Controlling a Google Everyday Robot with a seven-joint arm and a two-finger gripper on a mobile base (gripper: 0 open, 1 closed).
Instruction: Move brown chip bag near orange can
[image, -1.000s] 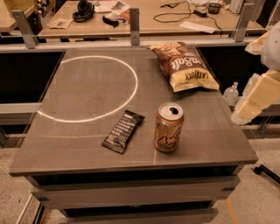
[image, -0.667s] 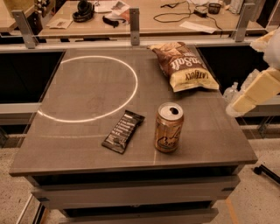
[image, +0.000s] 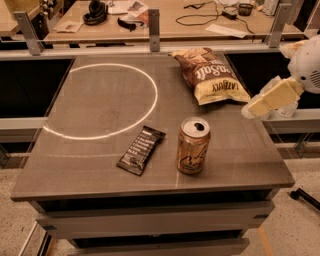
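The brown chip bag (image: 212, 75) lies flat at the back right of the table, dark brown on top with white lettering and a pale yellow lower band. The orange can (image: 193, 145) stands upright near the front of the table, with a silver top and a dark swirl on its side. The can is well apart from the bag. My gripper (image: 251, 109) reaches in from the right edge, well above the table's right side. It is just right of the bag's lower corner, empty and not touching it.
A small flat black snack bar wrapper (image: 141, 149) lies left of the can. A white circle (image: 150, 107) is marked on the table's left half. A rail with metal posts (image: 154, 22) runs behind the table, with a cluttered desk beyond.
My gripper has moved left, in over the table's right edge and closer to the chip bag. The bag, can and wrapper have not moved.
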